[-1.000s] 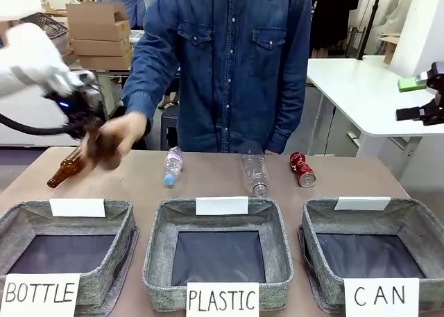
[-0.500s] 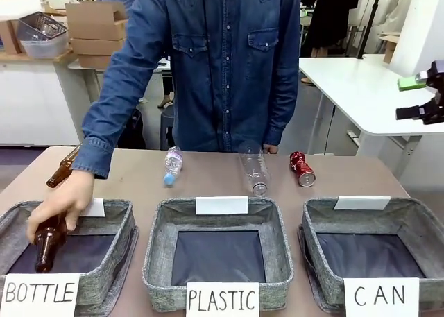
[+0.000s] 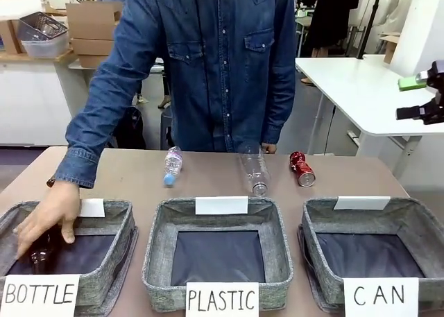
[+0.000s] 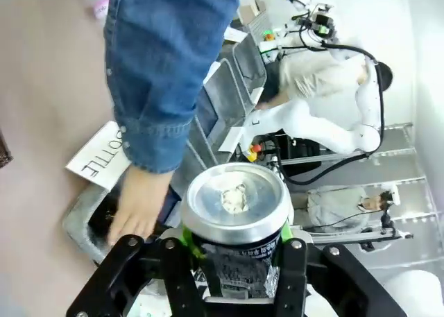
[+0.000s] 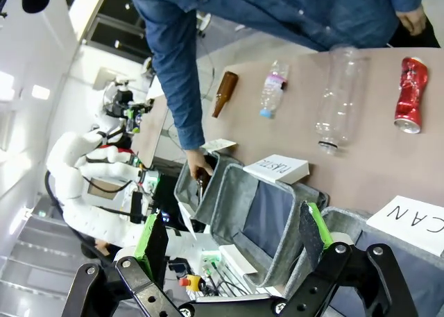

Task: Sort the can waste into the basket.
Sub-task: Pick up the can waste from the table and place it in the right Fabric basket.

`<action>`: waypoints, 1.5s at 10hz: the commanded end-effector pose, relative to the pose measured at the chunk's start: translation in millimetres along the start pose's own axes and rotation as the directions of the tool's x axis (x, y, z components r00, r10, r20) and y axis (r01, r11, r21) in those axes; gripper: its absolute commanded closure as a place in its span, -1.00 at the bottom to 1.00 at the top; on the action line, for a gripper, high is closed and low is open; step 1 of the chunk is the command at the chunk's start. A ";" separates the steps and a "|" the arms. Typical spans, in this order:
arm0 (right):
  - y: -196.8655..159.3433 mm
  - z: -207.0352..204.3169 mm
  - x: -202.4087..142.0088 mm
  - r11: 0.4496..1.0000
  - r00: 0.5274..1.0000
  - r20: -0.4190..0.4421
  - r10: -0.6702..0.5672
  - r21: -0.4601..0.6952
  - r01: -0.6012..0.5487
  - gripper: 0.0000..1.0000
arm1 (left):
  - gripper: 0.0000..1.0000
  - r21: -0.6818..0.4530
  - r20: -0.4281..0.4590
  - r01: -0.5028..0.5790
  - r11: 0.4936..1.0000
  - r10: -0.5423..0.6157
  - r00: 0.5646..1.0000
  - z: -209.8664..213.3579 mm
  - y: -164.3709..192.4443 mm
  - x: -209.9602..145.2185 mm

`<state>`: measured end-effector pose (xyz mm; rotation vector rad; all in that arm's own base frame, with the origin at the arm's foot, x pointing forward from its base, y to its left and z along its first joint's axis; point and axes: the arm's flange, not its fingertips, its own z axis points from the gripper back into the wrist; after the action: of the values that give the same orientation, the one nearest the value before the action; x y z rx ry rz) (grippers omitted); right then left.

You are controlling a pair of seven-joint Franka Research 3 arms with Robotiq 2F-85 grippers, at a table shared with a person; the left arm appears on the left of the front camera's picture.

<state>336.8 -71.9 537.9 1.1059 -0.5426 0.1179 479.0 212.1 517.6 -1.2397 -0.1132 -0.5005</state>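
My left fingers (image 4: pixel 290 261) clench the silver-grey metal can (image 4: pixel 234 200), lid toward the wrist camera, sides mostly hidden; my right fingers (image 5: pixel 154 246) hang released. The shiny red metal can (image 3: pixel 302 169) lies on the bench (image 3: pixel 208 175) behind the grey woven CAN basket (image 3: pixel 409 213), long axis toward the person.

CAN basket (image 3: pixel 402 206): top open, lining bare, free from above. Red can (image 3: pixel 302 168) lies on the table (image 3: pixel 361 175) beyond it; open table on its right, clear bottle (image 3: pixel 254 170) near on its left, a resting hand (image 3: pixel 267 148) at the far edge behind that bottle. PLASTIC basket (image 3: pixel 156 241): top open. BOTTLE basket (image 3: pixel 123 220): blocked by the reaching hand (image 3: pixel 45 216) inside it, its sleeve (image 3: pixel 104 109) slanting over the table's left end. That sleeve and hand lie ahead of the left gripper (image 4: pixel 234 242), clamped on the silver can (image 4: pixel 236 199). Small bottle (image 3: pixel 171 166) lies in the gap between sleeve and clear bottle
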 end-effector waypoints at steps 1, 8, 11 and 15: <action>0.0 -2.1 3.1 0.999 1.000 0.018 0.026 0.023 -0.026 -1.00 | 1.00 0.055 -0.007 0.038 0.998 -0.038 0.999 24.6 5.2 -4.7; 0.0 -2.1 3.1 0.999 1.000 0.018 0.026 0.023 -0.026 -1.00 | 0.22 -0.210 -0.168 0.062 0.976 -0.099 0.981 -140.1 -24.5 29.3; 20.1 111.4 7.4 0.974 0.990 0.073 0.119 -0.201 -0.102 -1.00 | 0.22 -0.354 -0.240 -0.141 0.925 0.056 0.969 -312.0 -78.3 47.0; -17.2 188.5 -31.3 0.973 0.977 0.148 0.155 -0.192 -0.125 -1.00 | 0.22 -0.207 -0.062 0.011 0.978 -0.025 0.998 -544.2 -104.9 9.4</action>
<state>236.5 -244.2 586.1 0.8284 -0.7621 0.0349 344.0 -299.3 431.0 -1.4327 0.2057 -0.5614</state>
